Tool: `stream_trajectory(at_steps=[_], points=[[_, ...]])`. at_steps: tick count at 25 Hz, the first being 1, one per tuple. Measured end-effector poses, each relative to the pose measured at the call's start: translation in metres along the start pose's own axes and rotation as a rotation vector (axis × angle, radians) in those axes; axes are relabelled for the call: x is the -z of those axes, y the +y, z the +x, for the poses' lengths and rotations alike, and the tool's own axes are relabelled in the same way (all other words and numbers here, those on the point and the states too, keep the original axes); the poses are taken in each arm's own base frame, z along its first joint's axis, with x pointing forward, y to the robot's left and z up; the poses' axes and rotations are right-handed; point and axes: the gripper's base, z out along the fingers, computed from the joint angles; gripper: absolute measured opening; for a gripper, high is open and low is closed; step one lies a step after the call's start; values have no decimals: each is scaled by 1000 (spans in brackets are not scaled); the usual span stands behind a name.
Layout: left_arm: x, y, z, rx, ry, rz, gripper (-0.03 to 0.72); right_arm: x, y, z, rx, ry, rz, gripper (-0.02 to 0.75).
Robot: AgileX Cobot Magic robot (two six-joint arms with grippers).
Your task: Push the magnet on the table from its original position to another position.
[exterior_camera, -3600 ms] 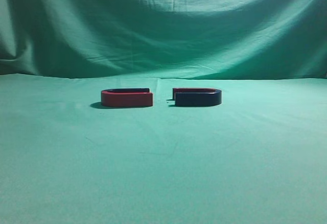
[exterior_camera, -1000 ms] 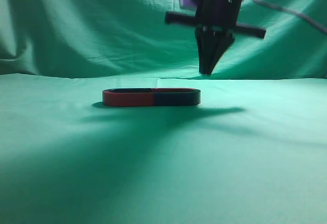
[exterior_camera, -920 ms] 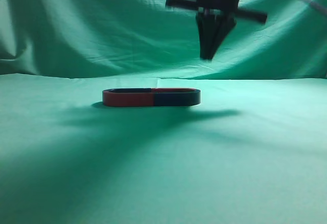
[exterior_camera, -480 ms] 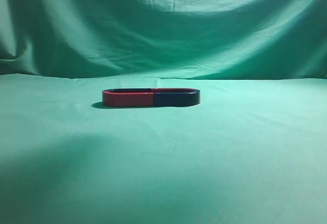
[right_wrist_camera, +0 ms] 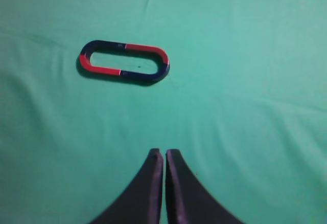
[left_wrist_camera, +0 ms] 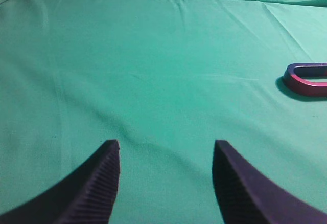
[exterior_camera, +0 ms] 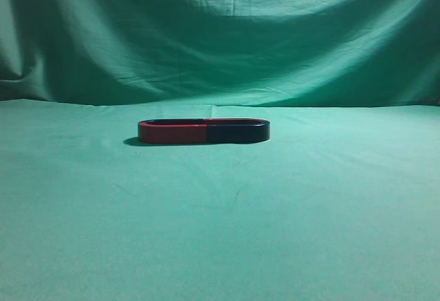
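The magnet [exterior_camera: 237,132], dark navy on its near side, lies on the green table [exterior_camera: 220,232] with its open end tight against a red U-shaped magnet [exterior_camera: 172,133]; together they form one closed oval. In the right wrist view the magnet [right_wrist_camera: 162,69] is the oval's right half, well ahead of my right gripper [right_wrist_camera: 163,153], which is shut, empty and above the cloth. My left gripper [left_wrist_camera: 166,147] is open and empty over bare cloth. Only the red magnet's bend [left_wrist_camera: 301,83] shows at that view's right edge. Neither gripper shows in the exterior view.
A draped green cloth backdrop [exterior_camera: 220,40] hangs behind the table's far edge. The table cloth has shallow wrinkles [left_wrist_camera: 168,75]. Nothing else lies on the table in these views.
The magnet, once apart from the red one, slid left and now touches it. The shut right gripper rose above the magnets and left the exterior view.
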Motion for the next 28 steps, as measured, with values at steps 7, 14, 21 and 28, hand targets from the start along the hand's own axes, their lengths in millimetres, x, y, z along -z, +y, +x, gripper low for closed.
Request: stream_trajectory(at_steps=[7,14,21,28], points=[[0,0,0,0,0,0,372,51,-8,78,32,-125,-16,0],[0,0,0,0,0,0,372,81,-17,149,112,-268,-27,0],[0,0,0,0,0,0,372,86,-24,209,118,-343,-49,0],[0,0,0,0,0,0,372,75,-30,247,120,-397,-56,0]])
